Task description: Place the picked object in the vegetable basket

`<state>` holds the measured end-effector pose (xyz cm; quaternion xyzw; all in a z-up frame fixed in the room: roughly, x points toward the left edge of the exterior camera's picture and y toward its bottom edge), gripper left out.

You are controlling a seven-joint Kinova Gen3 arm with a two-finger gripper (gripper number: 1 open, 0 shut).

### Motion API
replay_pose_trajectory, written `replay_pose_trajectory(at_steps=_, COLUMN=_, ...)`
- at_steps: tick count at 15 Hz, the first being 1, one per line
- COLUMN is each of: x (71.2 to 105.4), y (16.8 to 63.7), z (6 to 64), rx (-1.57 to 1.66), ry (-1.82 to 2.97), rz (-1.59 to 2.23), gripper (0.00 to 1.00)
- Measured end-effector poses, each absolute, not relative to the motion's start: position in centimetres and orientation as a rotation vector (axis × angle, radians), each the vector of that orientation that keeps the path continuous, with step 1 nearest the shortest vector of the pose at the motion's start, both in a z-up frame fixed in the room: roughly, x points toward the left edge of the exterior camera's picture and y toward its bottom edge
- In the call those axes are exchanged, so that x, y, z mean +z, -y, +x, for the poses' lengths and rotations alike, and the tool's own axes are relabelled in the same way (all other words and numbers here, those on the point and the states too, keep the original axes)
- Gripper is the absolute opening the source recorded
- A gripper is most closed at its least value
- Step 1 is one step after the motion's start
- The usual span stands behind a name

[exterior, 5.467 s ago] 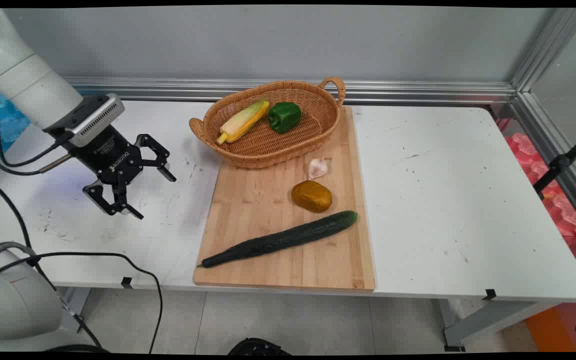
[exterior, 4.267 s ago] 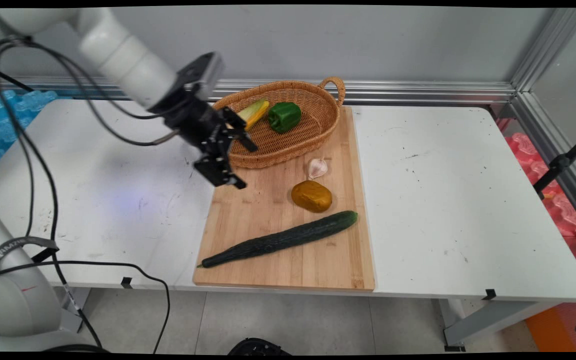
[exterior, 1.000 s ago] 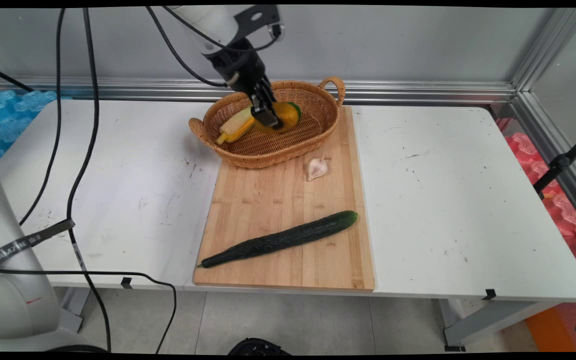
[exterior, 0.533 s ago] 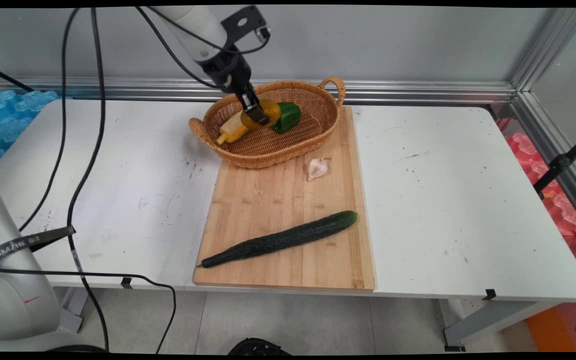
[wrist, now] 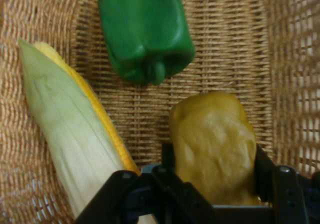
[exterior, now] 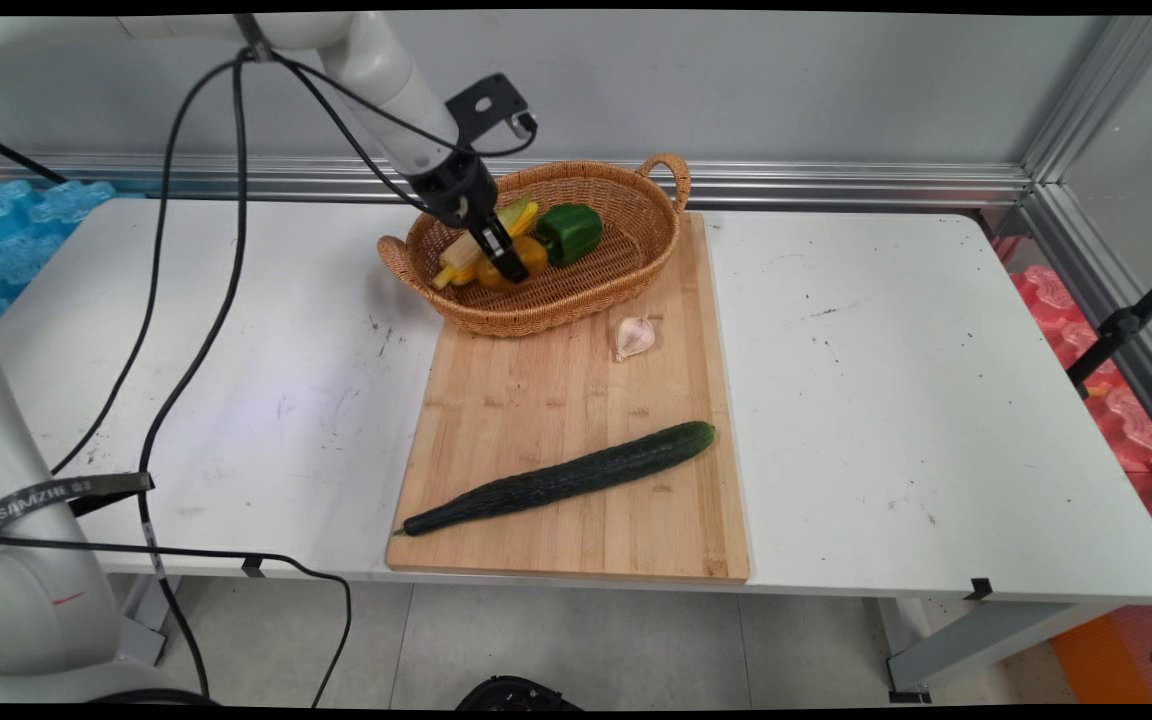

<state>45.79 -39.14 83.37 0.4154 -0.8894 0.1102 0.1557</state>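
- Tool [exterior: 508,262] down inside basket [exterior: 636,262], fingers [wrist: 265,169] closed against both sides of potato [wrist: 215,149]; grip not yet let go.
- Potato low in basket, at or just above the weave; cannot tell whether resting on it.
- In basket beside potato: corn [wrist: 65,134] touching or just beside it on one side, green pepper [wrist: 145,29] near, a little apart.
- Basket sits on far end of cutting board [exterior: 536,420], its left part overhanging onto table [exterior: 886,400].
- Left on board, outside basket: garlic [exterior: 634,336] near basket's rim, cucumber [exterior: 561,478] lying slantwise across near half.
- Garlic and cucumber well apart from tool, untouched.
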Motion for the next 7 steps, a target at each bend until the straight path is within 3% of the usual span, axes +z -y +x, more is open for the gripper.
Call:
replay_pose_trajectory(at_steps=3, x=82.1, y=39.6, z=46.0, rx=0.306, ry=2.540, rz=1.207, gripper=0.00)
replay_pose_trajectory(at_steps=4, x=81.7, y=39.8, z=46.0, rx=0.304, ry=2.538, rz=1.208, gripper=1.00)
replay_pose_trajectory(at_steps=7, x=81.6, y=40.2, z=46.0, rx=0.308, ry=2.530, rz=1.192, gripper=1.00)
